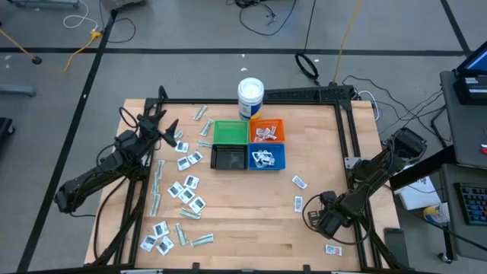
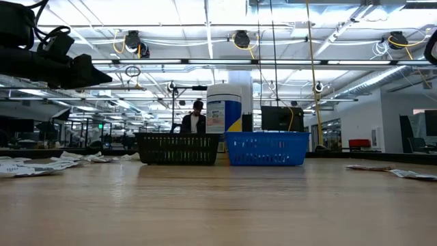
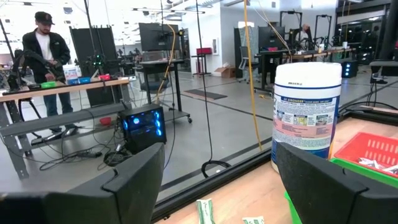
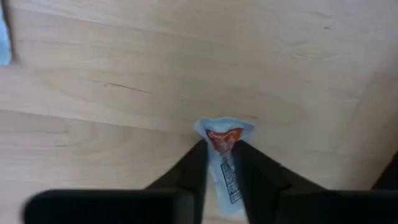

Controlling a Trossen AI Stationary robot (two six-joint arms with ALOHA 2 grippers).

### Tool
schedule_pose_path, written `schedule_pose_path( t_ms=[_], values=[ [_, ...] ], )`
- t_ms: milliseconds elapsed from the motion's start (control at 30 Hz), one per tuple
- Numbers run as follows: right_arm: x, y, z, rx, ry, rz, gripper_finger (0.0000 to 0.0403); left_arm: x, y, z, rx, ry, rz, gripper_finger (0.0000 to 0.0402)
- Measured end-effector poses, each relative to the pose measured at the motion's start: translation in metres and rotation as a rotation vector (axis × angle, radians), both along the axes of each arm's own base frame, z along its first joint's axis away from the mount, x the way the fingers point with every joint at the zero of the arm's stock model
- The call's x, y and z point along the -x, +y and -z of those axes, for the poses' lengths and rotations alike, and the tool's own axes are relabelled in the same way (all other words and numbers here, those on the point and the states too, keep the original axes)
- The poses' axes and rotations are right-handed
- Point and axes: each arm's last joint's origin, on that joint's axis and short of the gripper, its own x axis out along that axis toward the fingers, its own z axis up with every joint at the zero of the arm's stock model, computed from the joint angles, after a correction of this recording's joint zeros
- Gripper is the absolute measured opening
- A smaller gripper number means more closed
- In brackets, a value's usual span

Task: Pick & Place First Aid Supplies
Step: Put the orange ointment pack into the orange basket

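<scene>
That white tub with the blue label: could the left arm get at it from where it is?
Probably yes. The left gripper hangs open over the table's left side, facing the white tub. In its wrist view only bare wood and a few pale-green strips lie between them.

White tub (image 1: 250, 97) behind four square bins (image 1: 248, 143).
</scene>
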Motion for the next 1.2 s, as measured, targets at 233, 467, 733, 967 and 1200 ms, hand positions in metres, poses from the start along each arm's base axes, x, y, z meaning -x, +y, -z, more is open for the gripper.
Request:
schedule_pose_path(
  t_ms=[233,467,733,967,1200],
  values=[
    [-0.003,-0.001,0.000,-0.006,-0.024,-0.036,0.0011,0.000,0.000,0.000,0.000,0.000,0.000,0.0308],
    [-0.017,-0.015,-0.016,0.034,-0.006,-0.216,0.0004,0.000,0.000,0.000,0.000,0.000,0.000,0.0308],
    [-0.043,-0.036,-0.044,0.027,-0.002,-0.483,0.0002,0.000,0.000,0.000,0.000,0.000,0.000,0.0308],
    [-0.068,-0.056,-0.081,-0.012,-0.062,-0.784,0.0001,0.000,0.000,0.000,0.000,0.000,0.000,0.0308],
    [-0.095,-0.077,-0.104,-0.034,-0.144,-1.042,0.0001,0.000,0.000,0.000,0.000,0.000,0.000,0.0308]
  ],
)
